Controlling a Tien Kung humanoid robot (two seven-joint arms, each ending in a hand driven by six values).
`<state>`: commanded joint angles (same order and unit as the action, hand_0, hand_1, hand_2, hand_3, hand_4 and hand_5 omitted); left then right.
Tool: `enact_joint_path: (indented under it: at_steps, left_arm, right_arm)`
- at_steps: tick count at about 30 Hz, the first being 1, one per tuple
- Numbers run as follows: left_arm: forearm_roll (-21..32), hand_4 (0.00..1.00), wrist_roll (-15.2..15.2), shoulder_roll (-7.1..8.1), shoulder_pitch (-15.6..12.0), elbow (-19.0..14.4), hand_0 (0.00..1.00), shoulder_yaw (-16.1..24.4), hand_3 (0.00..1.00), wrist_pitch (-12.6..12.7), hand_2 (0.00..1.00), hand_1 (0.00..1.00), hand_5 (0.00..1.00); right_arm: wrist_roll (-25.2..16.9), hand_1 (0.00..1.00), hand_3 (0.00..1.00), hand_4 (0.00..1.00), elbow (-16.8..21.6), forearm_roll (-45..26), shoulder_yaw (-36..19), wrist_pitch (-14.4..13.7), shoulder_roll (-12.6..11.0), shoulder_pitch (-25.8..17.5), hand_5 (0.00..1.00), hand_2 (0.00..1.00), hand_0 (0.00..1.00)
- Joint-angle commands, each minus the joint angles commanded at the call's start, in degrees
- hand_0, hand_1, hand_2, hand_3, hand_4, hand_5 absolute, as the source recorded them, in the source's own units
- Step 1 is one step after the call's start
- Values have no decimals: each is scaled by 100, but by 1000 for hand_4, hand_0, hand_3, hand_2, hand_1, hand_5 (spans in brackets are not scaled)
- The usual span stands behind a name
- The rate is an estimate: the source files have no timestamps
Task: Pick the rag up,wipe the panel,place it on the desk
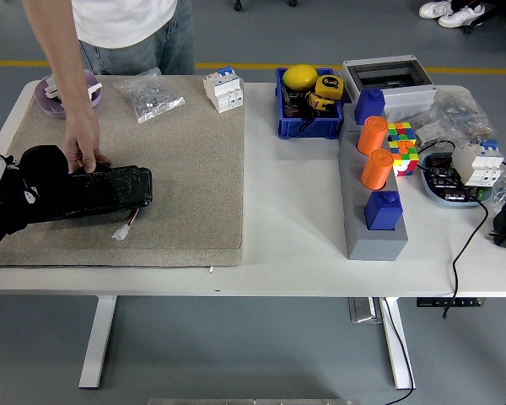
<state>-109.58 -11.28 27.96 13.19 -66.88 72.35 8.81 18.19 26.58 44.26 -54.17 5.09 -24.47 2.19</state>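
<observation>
The left hand (21, 192) lies over the near end of the black panel (105, 189) on the beige mat (190, 169); whether it is clenched or released cannot be told, and no rag can be made out, perhaps hidden under it. A person's hand (83, 145) pins the panel's far edge just beyond the robot's hand. A good wipe likely means flat, even pressure along the panel, away from that hand. Counted: one panel, one mat, two orange cylinders (373, 135), two blue blocks (382, 209).

Left hand (25, 192) reaches in low from the left edge, fingers indistinct
</observation>
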Motion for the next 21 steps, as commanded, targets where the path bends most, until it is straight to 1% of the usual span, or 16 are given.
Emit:
enact_joint_path:
  at_steps: [13, 21]
  left_arm:
    - [70, 71, 3, -165, 44, -304, 189, -365, 434, 124, 540, 109, 2]
    - [84, 73, -38, -263, 179, -469, 189, -691, 435, 145, 538, 109, 2]
  right_arm:
    - [2, 557, 753, 998, 8, 12, -11, 4, -8, -3, 604, 716, 729]
    - [4, 558, 753, 998, 10, 15, -11, 8, -7, 4, 605, 716, 730]
